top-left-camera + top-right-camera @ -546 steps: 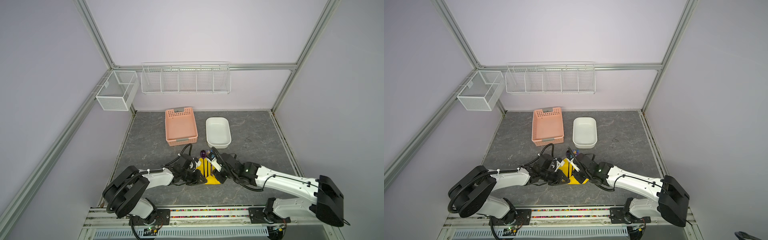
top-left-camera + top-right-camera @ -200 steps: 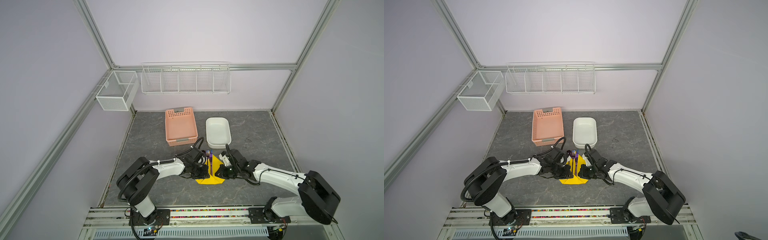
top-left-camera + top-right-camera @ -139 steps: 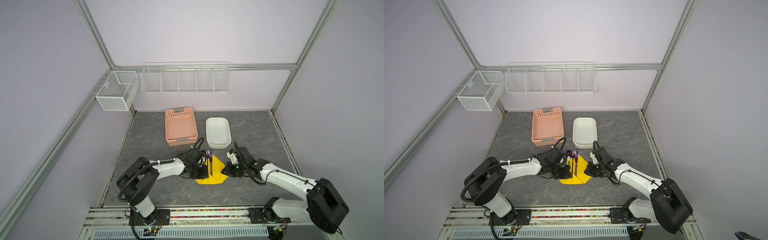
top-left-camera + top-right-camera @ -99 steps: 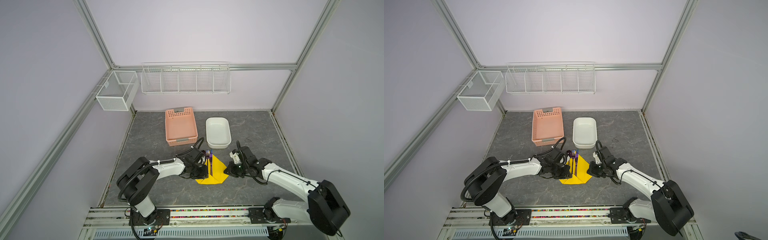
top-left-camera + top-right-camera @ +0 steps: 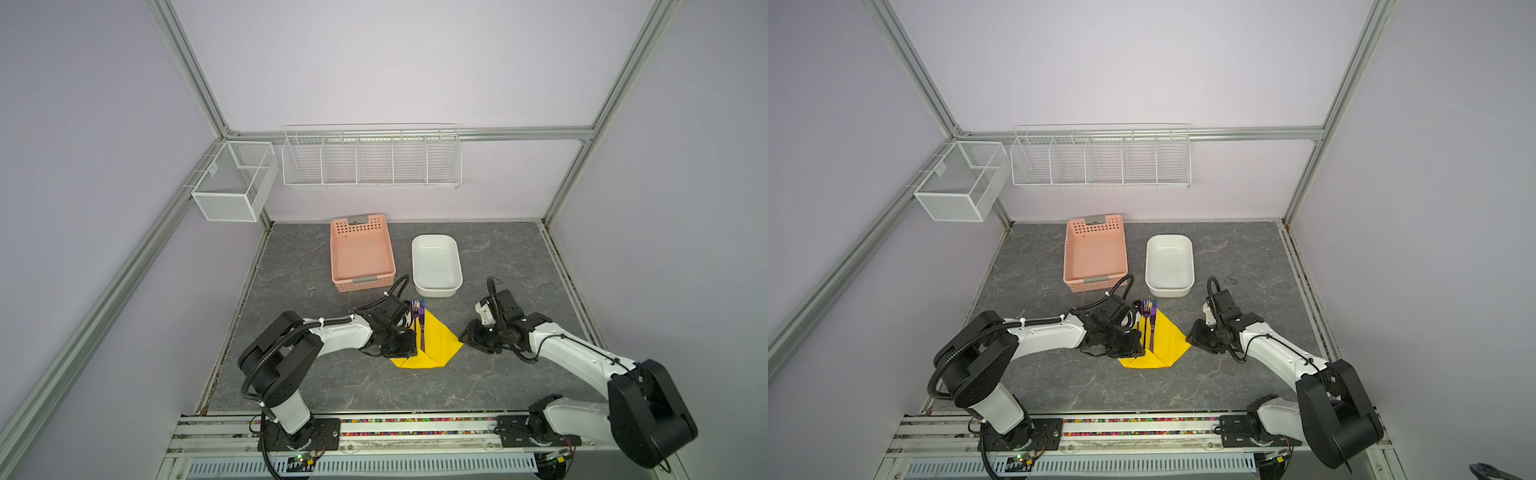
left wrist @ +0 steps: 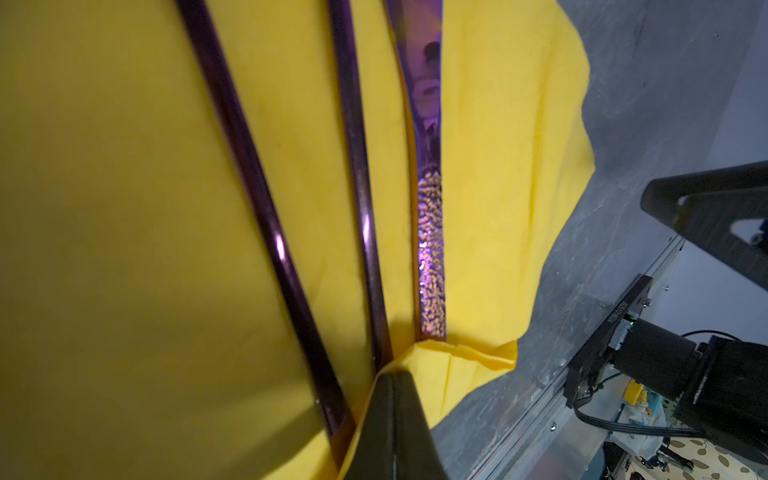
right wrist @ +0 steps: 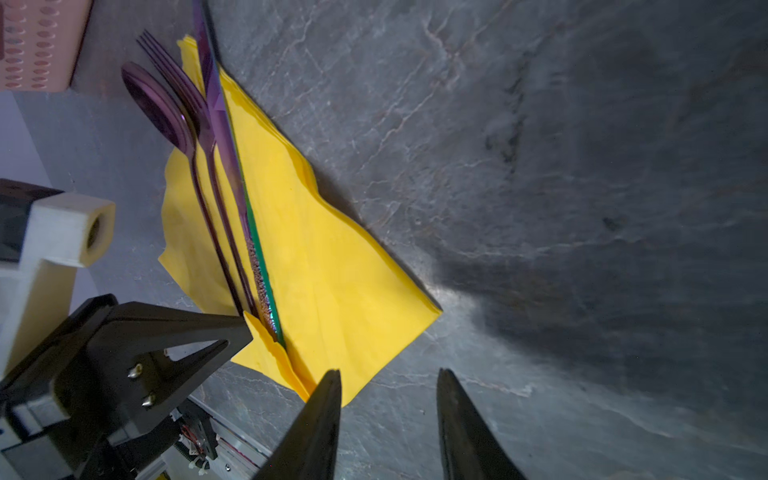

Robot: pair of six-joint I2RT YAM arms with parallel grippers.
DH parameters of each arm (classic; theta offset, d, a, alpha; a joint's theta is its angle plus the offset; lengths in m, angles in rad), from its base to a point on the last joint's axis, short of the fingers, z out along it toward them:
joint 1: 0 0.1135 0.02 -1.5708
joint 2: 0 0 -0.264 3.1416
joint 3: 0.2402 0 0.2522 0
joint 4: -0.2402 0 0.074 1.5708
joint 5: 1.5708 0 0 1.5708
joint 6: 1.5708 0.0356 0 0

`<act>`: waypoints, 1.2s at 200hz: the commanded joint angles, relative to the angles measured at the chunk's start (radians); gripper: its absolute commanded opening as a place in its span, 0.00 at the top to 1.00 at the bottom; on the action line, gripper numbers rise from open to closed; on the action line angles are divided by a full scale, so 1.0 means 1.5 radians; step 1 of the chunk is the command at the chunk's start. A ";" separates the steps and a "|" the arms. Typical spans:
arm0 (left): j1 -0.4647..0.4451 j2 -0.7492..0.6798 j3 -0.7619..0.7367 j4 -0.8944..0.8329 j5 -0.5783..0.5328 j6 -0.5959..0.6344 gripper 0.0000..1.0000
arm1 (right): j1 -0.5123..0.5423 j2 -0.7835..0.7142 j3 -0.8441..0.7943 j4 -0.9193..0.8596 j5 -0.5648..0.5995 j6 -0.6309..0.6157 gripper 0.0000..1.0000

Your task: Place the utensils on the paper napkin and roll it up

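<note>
My left gripper (image 6: 390,390) is clenched, both fingers pressed into one black wedge. Its tip sits right at a folded-up corner of the napkin (image 6: 104,208), touching the paper where the handles end. Whether any paper is pinched between the fingers, I cannot tell.

Just past that tip run the utensils (image 7: 208,137). Spoon (image 7: 158,99), fork (image 7: 183,83) and knife (image 7: 218,108) lie side by side on the napkin. Their handles point toward the wedge, and their shiny purple heads poke past the far corner over the grey table (image 5: 498,257). The yellow paper on the knife's side lies right up against the blade.

My right gripper (image 7: 388,395) is released. Its two dark fingers (image 7: 324,424) stand apart with grey table between them, just beside the napkin's nearest edge. One finger overlaps the paper in the right wrist view, but I cannot judge contact there.

In both top views the napkin sits in the lower middle of the frame, a yellow patch pointing right. The left gripper (image 5: 399,347) is on its left edge and the right gripper (image 5: 1198,336) is just off its right point.

Higher in the frame, a pink basket (image 5: 363,283) and a white tub (image 5: 436,289) stand side by side. Both are clear of the napkin, and the utensil heads reach toward the gap between them.
</note>
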 commanded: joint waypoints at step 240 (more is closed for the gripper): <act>-0.006 0.007 0.026 -0.020 -0.012 0.011 1.00 | 0.043 0.094 -0.023 0.184 -0.122 0.008 0.63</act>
